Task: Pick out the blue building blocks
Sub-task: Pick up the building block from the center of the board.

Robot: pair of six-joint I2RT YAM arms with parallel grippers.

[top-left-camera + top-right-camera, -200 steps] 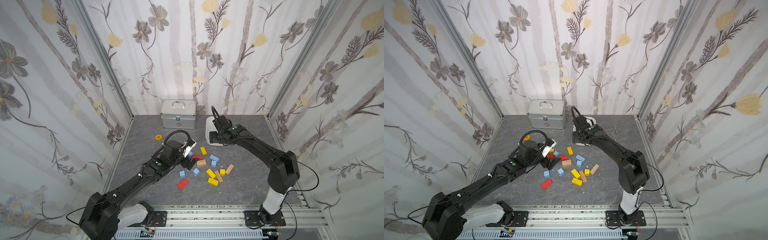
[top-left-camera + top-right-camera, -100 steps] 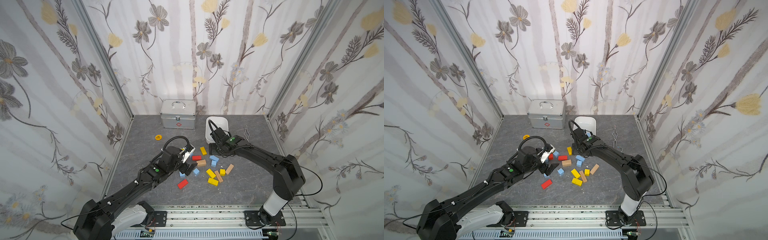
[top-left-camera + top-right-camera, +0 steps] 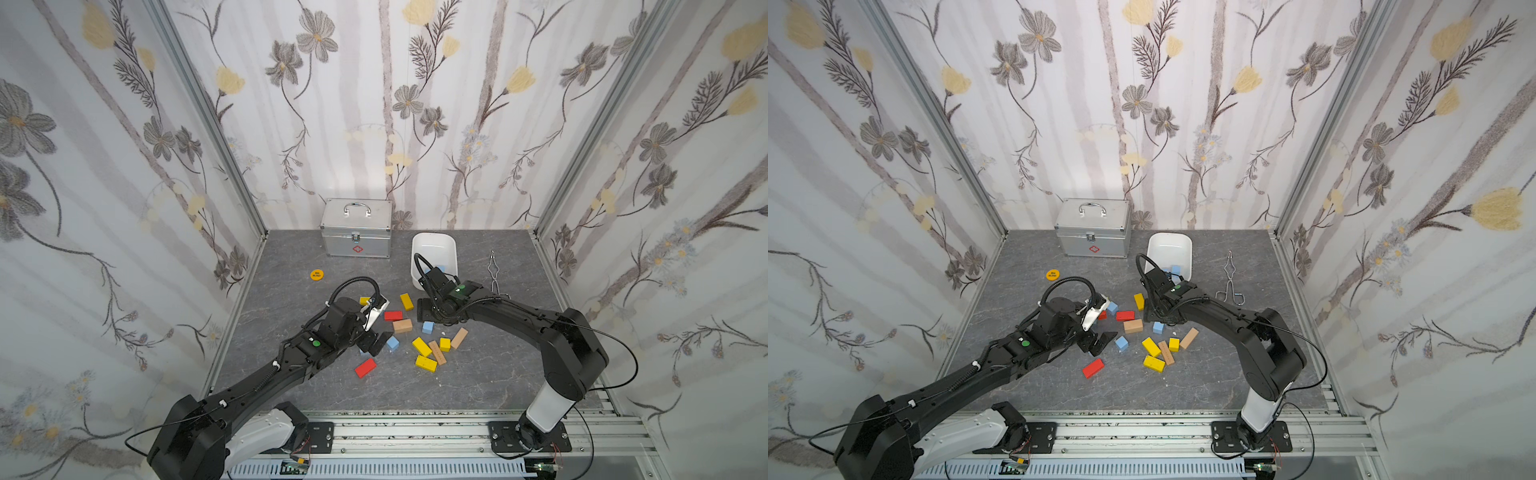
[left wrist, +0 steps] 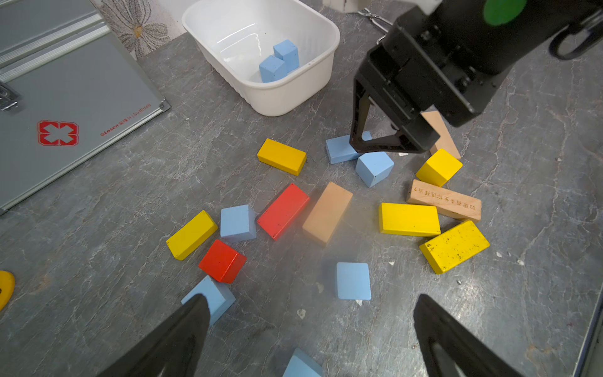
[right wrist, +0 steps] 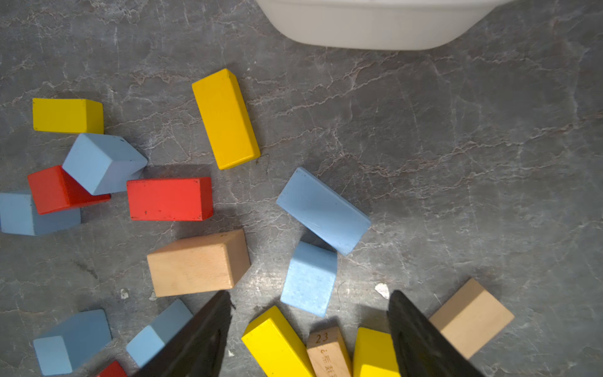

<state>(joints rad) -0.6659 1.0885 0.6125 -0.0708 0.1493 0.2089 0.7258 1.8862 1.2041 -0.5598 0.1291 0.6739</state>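
Note:
Several blue building blocks lie among the scattered pile. My right gripper (image 5: 309,294) is open and low over a blue cube (image 5: 309,278) that lies partly between its fingertips, with a blue brick (image 5: 323,210) just beyond. In both top views the right gripper (image 3: 428,316) stands at the pile's far edge, near the white tub (image 3: 434,243). The tub holds two blue blocks (image 4: 279,62). My left gripper (image 4: 309,297) is open and empty above the table. One blue cube (image 4: 353,280) lies ahead between its fingers, another (image 4: 213,295) sits at one fingertip, and a third (image 4: 301,365) is close under it.
Red (image 3: 365,367), yellow (image 3: 425,363) and tan (image 3: 402,325) blocks are mixed in with the blue ones. A silver first-aid case (image 3: 357,228) stands at the back, a yellow disc (image 3: 316,274) to its left front, metal tongs (image 3: 494,270) right of the tub.
My right arm has come away from the tub and dropped to the pile, its jaws narrowing slightly. My left gripper has shifted a little toward the front, over the blue cubes.

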